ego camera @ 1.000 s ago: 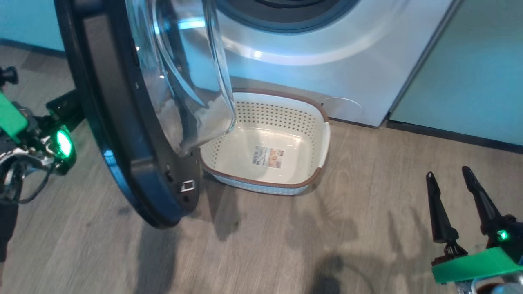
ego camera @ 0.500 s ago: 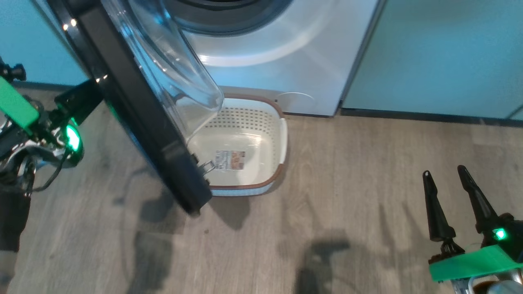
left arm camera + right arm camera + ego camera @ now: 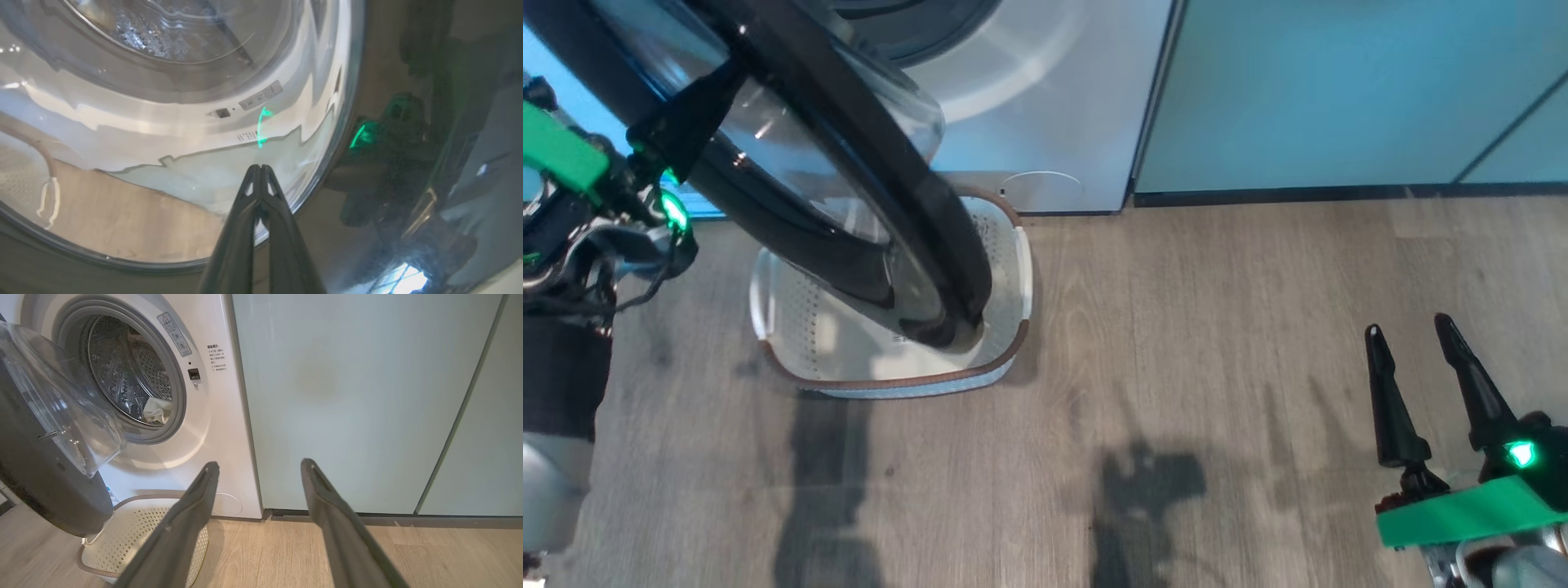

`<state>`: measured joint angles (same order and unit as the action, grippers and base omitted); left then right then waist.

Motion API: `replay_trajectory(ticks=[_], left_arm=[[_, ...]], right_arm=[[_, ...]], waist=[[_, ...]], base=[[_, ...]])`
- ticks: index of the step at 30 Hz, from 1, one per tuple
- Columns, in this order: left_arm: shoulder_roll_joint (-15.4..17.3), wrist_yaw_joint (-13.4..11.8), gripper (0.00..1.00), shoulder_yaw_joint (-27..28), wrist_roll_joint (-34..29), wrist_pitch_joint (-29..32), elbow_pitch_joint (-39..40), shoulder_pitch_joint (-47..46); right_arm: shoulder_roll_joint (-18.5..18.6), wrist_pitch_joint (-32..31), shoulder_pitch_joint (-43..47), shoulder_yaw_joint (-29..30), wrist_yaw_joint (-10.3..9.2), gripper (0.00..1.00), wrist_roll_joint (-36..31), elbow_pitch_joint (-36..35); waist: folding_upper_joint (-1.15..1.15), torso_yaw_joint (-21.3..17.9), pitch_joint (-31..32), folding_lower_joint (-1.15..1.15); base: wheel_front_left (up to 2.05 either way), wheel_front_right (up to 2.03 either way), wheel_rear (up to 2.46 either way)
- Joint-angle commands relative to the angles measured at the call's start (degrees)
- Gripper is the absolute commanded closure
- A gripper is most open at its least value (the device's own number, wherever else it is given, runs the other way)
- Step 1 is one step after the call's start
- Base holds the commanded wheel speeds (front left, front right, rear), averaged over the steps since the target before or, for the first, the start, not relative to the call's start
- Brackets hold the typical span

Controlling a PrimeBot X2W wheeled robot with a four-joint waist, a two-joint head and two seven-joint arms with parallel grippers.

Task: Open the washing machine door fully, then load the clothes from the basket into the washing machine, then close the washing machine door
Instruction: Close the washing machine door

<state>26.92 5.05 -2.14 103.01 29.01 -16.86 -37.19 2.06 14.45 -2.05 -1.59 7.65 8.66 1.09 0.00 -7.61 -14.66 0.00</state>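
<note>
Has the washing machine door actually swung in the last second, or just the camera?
Yes. The washing machine door has swung toward the washing machine: its lower edge stood left of the basket and now hangs over the basket's middle.

Home laundry corner. White front-load washing machine (image 3: 216, 428) sits flush beside tall pale green cabinets (image 3: 347, 396) with a dark plinth (image 3: 367, 519) under them. Wood-look plank floor (image 3: 1241, 327). Cream perforated plastic laundry basket (image 3: 890, 382) stands on the floor right in front of the machine. Pale cloth (image 3: 156, 410) lies inside the steel drum (image 3: 118, 371).
</note>
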Motion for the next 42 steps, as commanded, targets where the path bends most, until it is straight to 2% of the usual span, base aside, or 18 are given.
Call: replay_trajectory(ticks=[1,8,17,27,34,35,36,37,38,42], left_arm=[[2.1,0.83,1.0,2.1,-1.18,-0.62,0.52,-3.68],[0.08,1.91,1.0,1.92,-3.41,-3.32,-4.89,-7.45],[-1.8,2.38,1.0,2.12,-4.39,-4.2,-6.75,-8.75],[-2.86,2.42,1.0,5.0,-4.94,-5.53,-2.2,-4.59],[-4.46,2.43,1.0,8.4,-7.67,-10.28,3.09,1.73],[-4.66,2.43,0.87,8.74,-8.48,-11.2,3.96,2.84],[-4.9,2.43,0.56,8.93,-9.23,-11.94,5.02,3.96],[-5.38,2.43,0.04,9.35,-9.62,-12.82,6.09,5.01],[-5.73,2.43,0.0,9.68,-10.23,-13.72,7.23,6.0],[-6.06,2.43,0.0,9.54,-15.06,-17.57,11.72,10.46]], right_arm=[[0.82,0.54,-2.36,-1.13,-0.16,0.0,0.33,-2.1],[0.82,0.54,-2.92,-1.39,-0.16,0.0,0.68,-1.89],[0.82,0.54,-3.06,-0.9,-0.16,0.0,0.79,-1.9],[0.82,0.54,-2.63,0.76,-0.16,0.0,0.8,-1.91],[0.82,0.54,-1.81,1.92,-0.16,0.0,0.34,-1.97],[0.82,0.54,-1.65,2.02,-0.16,0.0,0.25,-1.99],[0.82,0.54,-1.5,2.1,-0.16,0.0,0.17,-2.02],[0.82,0.54,-1.34,2.2,-0.16,0.0,0.09,-2.06],[0.82,0.54,-1.14,2.35,-0.16,0.0,0.0,-2.09],[0.82,0.54,-0.57,2.59,-0.16,0.0,-0.37,-2.0]], waist=[[0.0,-0.71,-0.17,0.0],[0.0,-1.9,-0.39,0.0],[0.0,-1.31,-0.32,0.0],[0.0,0.64,0.4,0.0],[0.0,2.13,2.14,0.0],[0.0,2.31,2.48,0.0],[0.0,2.46,2.74,0.0],[0.0,2.64,3.05,0.0],[0.0,2.88,3.36,0.0],[0.0,3.58,4.54,0.0]], base=[[0.0,0.0,0.0],[0.0,0.0,0.0],[0.0,0.0,0.0],[0.0,0.0,0.0],[0.0,0.0,0.0],[0.0,0.0,0.0],[0.0,0.0,0.0],[0.0,0.0,0.0],[0.0,0.0,0.0],[0.0,0.0,0.0]])
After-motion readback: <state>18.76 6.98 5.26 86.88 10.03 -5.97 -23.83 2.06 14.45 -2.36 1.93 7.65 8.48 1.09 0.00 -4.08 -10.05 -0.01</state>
